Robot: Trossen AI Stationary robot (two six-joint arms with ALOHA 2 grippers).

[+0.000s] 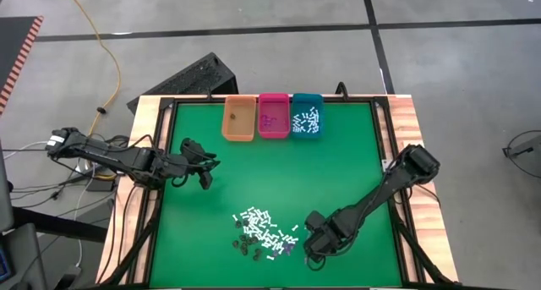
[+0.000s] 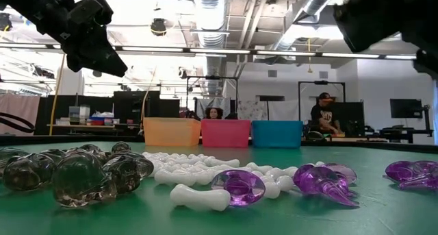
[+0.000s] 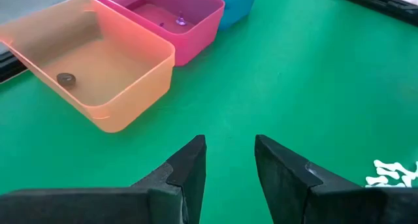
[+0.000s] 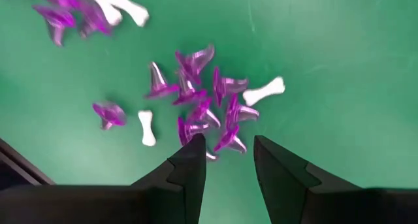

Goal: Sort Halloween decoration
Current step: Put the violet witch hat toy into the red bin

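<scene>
The Halloween decoration pieces lie in a loose pile on the green mat near the table's near edge: white bone sticks (image 1: 258, 221), dark bits (image 1: 245, 244) and purple bits (image 1: 287, 248). My right gripper (image 1: 311, 249) hangs over the pile's right end, pointing down and open. In the right wrist view its fingertips (image 4: 227, 149) stand just above a cluster of purple bits (image 4: 202, 106) and touch nothing. My left gripper (image 1: 205, 175) is raised over the mat's left side, open and empty (image 3: 228, 152), facing the bins.
Three bins stand in a row at the mat's far edge: orange (image 1: 238, 119) with one dark bit (image 3: 65, 79), pink (image 1: 273, 115) with purple bits (image 3: 179, 19), and teal (image 1: 306, 117) with white sticks. Bare green mat (image 1: 279, 176) lies between bins and pile.
</scene>
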